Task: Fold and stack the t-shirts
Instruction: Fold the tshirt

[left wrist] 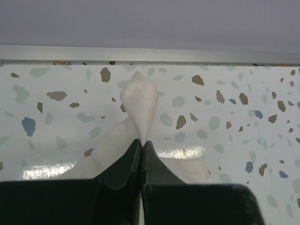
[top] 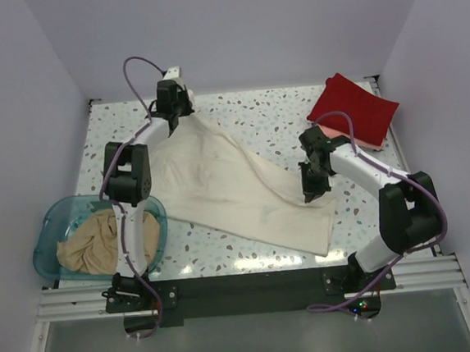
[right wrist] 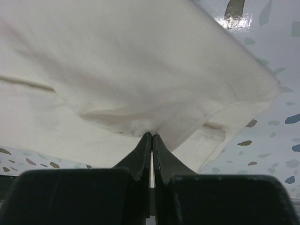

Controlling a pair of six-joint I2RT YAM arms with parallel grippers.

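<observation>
Near left of the cream-white t-shirt (top: pixel 219 185), tan-beige t-shirt (top: pixel 93 242) heaped in a translucent blue tub (top: pixel 46 234). Cream-white t-shirt itself partly folded, slantwise across the speckled table (top: pixel 271 115). At its right edge, right gripper (right wrist: pixel 151 136) clamped tight on a fold of cloth. At its far corner, left gripper (left wrist: pixel 141 141) pinched closed on a raised tip. Beyond its right side, red t-shirt (top: pixel 353 110), folded, well apart.

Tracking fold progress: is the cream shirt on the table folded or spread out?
Partly folded. The cream-white shirt lies across the table, pinched at opposite ends by the left gripper and right gripper.
</observation>
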